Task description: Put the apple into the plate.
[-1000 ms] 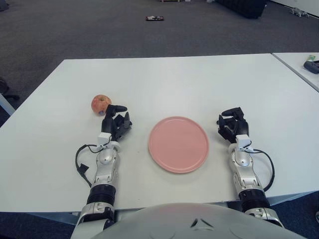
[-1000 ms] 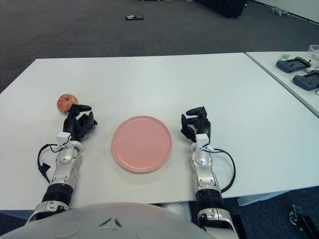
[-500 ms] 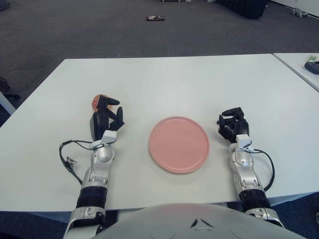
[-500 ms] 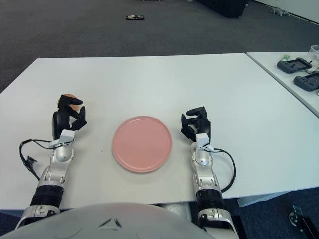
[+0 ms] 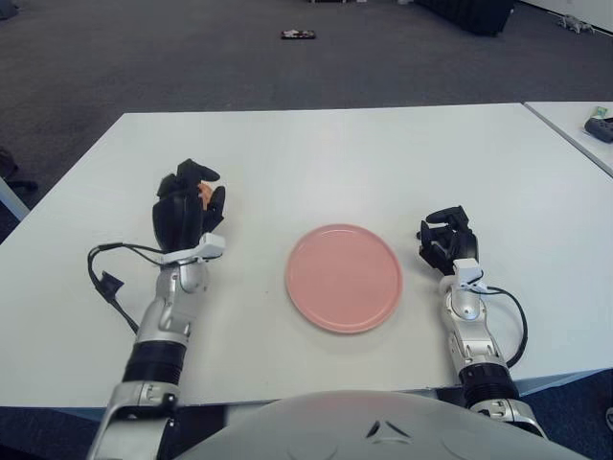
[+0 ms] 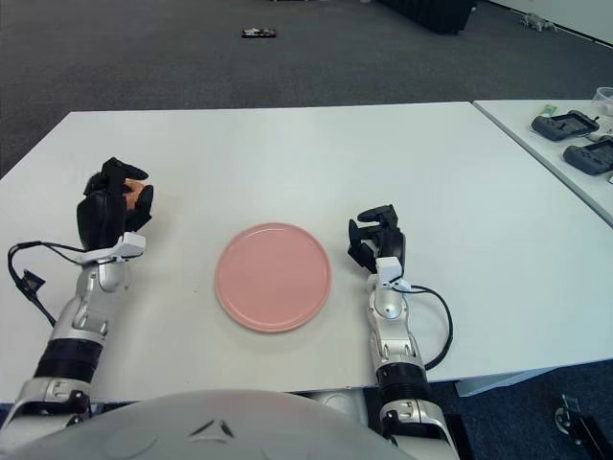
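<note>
The apple (image 5: 204, 193) is mostly hidden beneath my left hand (image 5: 186, 207), left of the plate; only a small orange-red patch (image 6: 142, 195) shows between the black fingers, which curl above it. I cannot tell whether it has left the white table (image 5: 326, 158). The pink plate (image 5: 343, 278) lies empty at the table's middle front, about a hand's width right of that hand. My right hand (image 5: 444, 238) shows just right of the plate, fingers curled and holding nothing.
A second table at the far right carries black devices (image 6: 565, 125). A dark object (image 5: 297, 35) lies on the carpet far behind. A black cable (image 5: 103, 285) hangs off my left wrist.
My left hand moved left and forward from beside the apple to over it, and its fingers opened slightly above the fruit. The right hand and the plate have not moved.
</note>
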Tool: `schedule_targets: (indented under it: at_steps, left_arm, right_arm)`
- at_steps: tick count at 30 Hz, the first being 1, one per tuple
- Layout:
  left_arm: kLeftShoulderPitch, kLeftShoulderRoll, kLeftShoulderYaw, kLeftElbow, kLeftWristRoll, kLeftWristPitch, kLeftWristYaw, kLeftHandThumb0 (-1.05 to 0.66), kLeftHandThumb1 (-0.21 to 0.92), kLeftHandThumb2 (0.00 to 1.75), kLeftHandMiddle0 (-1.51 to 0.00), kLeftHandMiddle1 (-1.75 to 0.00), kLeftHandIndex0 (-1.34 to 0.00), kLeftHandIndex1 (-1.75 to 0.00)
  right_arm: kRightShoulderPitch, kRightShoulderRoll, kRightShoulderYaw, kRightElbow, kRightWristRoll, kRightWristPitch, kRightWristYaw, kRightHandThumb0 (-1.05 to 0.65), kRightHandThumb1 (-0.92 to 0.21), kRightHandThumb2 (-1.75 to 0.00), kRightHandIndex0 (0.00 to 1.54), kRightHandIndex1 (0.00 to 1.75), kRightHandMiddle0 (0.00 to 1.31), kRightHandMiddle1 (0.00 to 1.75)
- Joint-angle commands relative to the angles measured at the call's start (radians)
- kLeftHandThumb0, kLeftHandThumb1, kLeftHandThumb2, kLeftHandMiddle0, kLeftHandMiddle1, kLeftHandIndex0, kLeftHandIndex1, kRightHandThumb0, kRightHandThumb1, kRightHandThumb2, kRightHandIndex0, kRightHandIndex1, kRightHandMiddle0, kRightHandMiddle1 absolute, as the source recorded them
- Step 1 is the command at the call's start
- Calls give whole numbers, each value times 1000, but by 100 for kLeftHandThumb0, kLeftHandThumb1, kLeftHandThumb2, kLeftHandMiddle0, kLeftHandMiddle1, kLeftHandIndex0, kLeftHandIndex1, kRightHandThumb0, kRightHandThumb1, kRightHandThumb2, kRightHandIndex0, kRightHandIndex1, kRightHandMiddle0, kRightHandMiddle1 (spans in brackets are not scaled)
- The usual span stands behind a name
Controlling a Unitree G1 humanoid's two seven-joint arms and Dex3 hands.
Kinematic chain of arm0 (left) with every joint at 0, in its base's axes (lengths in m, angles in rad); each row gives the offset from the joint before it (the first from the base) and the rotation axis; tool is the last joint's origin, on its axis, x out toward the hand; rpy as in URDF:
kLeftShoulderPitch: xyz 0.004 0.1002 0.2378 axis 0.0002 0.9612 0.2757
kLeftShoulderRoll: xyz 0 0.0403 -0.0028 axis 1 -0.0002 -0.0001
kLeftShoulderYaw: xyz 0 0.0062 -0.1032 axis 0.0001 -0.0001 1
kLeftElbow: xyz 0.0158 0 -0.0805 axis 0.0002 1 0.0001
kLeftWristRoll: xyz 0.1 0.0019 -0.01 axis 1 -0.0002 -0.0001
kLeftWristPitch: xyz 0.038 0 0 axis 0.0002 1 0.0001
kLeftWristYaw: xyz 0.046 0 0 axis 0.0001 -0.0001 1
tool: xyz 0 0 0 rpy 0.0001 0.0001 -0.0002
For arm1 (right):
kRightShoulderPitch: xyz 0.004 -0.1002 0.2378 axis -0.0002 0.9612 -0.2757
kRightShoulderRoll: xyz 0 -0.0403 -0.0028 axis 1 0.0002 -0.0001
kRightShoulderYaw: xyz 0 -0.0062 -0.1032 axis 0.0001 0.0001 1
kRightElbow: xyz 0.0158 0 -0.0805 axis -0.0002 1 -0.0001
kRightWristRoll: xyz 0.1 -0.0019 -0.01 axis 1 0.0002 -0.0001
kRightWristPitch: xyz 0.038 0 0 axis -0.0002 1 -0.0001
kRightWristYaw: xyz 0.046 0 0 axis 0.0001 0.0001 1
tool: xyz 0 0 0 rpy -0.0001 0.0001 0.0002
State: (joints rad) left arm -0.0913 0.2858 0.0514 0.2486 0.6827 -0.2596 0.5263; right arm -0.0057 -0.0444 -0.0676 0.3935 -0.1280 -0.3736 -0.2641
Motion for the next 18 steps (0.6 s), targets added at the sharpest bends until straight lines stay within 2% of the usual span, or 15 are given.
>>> schedule_targets:
  at_steps: [1, 5, 7, 9, 12, 15, 18]
  left_arm:
    - [-64, 61, -18, 68, 10, -17, 7, -71, 80, 58, -1, -88, -2, -97]
    - [-103, 101, -50, 132, 34, -50, 58, -79, 71, 55, 0, -56, 0, -58]
    - [-120, 122, -69, 159, 52, -58, 75, -83, 69, 55, 0, -44, 0, -45]
    - [-139, 140, -87, 184, 67, -58, 88, -92, 68, 54, 0, -19, 0, -20]
    - [-179, 160, -115, 223, 89, -41, 93, -99, 70, 50, 0, -6, 0, -6]
    - [-224, 187, -143, 278, 104, -16, 61, -103, 74, 42, 0, -2, 0, -2]
    - [-270, 211, -167, 353, 91, -28, 21, -104, 75, 37, 0, -1, 0, -1]
  right_arm:
    - [9, 11, 9, 36, 6, 42, 20, -36, -77, -74, 61, 125, 28, 175]
    - [9, 11, 8, 40, 7, 38, 20, -36, -78, -73, 60, 124, 27, 175]
    - [8, 12, 7, 41, 5, 39, 16, -36, -78, -73, 60, 124, 27, 175]
    - [8, 12, 6, 43, 4, 39, 13, -36, -78, -72, 60, 124, 27, 175]
    - [7, 13, 5, 43, 3, 40, 11, -36, -78, -72, 60, 124, 27, 175]
    - [7, 14, 5, 44, 0, 42, 8, -36, -79, -72, 60, 124, 27, 175]
    - [8, 14, 5, 42, -5, 45, 3, -36, -79, -72, 61, 124, 27, 175]
